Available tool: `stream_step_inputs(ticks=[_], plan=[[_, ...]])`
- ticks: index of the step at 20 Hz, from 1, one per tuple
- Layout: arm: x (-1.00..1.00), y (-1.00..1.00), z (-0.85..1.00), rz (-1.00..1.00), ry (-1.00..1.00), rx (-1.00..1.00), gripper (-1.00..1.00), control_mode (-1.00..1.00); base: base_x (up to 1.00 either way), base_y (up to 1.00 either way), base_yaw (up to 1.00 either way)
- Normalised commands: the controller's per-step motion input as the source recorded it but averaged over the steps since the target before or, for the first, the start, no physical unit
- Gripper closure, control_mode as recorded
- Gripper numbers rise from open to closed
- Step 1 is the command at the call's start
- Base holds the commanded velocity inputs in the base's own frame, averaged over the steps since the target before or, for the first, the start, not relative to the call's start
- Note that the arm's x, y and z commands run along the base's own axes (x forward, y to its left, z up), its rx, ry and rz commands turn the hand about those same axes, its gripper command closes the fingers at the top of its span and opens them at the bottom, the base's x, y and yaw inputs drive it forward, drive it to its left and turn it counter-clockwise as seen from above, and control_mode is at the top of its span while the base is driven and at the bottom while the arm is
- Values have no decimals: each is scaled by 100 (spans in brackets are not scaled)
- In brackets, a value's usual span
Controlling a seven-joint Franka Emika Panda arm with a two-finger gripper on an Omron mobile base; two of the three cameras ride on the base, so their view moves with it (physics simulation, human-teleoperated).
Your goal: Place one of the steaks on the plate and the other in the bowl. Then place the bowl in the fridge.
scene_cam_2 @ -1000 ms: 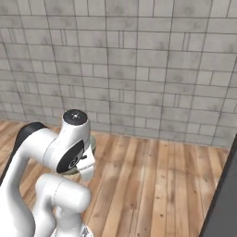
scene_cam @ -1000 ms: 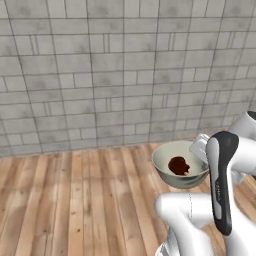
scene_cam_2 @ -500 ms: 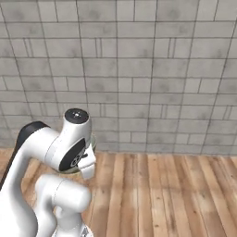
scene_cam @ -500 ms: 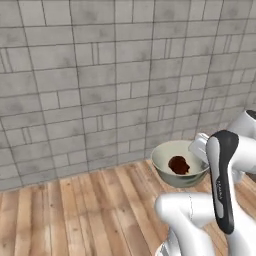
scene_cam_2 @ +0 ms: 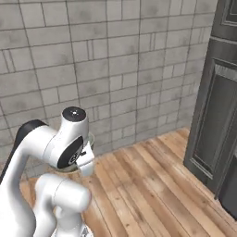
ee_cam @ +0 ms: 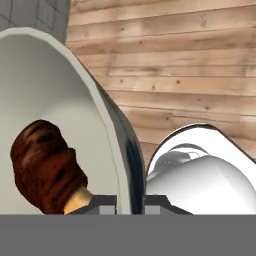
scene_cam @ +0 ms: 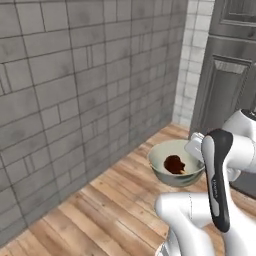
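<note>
The bowl (scene_cam: 176,170) hangs in the air above the wooden floor (scene_cam: 120,210), its rim pinched in the closed gripper (ee_cam: 131,202). The dark brown chicken drumstick (ee_cam: 47,170) (yellowish spot low down) lies inside. A grey tiled wall (scene_cam: 75,95) stands near on the left; dark panelled doors (scene_cam_2: 217,115) rise to the right, with open floor between.

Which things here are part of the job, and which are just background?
Job:
- bowl, rim clamped in the shut hand
- dark brown-red chicken drumstick inside the bowl

Background:
- grey tiled wall
- wood plank floor
- dark panelled door
</note>
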Motion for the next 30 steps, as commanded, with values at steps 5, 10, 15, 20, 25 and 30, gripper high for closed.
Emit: stream_step_inputs(ticks=[5, 10, 15, 20, 25, 30], plan=[[0, 0, 0, 0, 0, 0, 100, 100, 8, 0, -98], [0, 0, 0, 0, 0, 0, 100, 100, 11, 2, -97], [0, 0, 0, 0, 0, 0, 100, 100, 22, 13, -94], [0, 0, 0, 0, 0, 0, 100, 100, 16, 89, -56], [0, 0, 0, 0, 0, 0, 100, 100, 14, 100, -43], [0, 0, 0, 0, 0, 0, 100, 100, 53, 87, -35]])
